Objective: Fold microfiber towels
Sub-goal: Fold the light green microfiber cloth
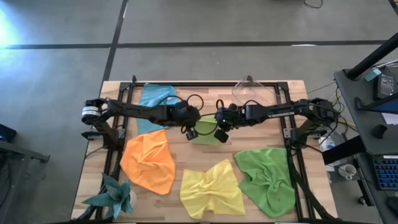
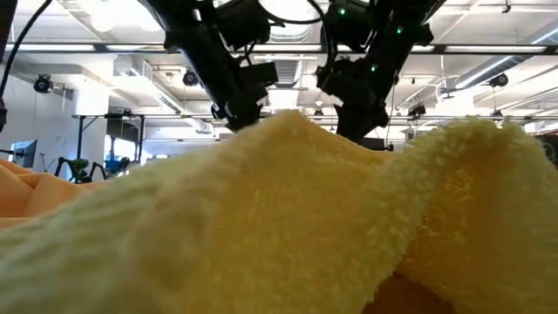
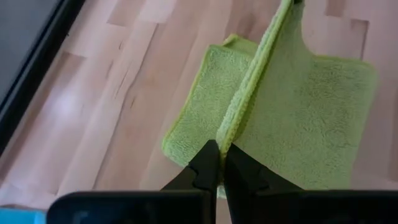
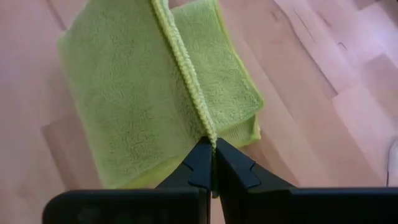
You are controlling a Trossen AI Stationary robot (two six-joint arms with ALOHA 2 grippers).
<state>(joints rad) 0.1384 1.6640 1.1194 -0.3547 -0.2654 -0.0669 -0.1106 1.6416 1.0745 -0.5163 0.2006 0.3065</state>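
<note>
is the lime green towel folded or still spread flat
Folded, mid-fold: the lime green towel lies in layers on the table, and the left gripper and right gripper each pinch its raised edge.

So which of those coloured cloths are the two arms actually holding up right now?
The lime green towel at the table's middle. Both the left gripper and the right gripper pinch its raised edge, while the blue, orange, yellow and darker green towels lie loose on the table.
</note>
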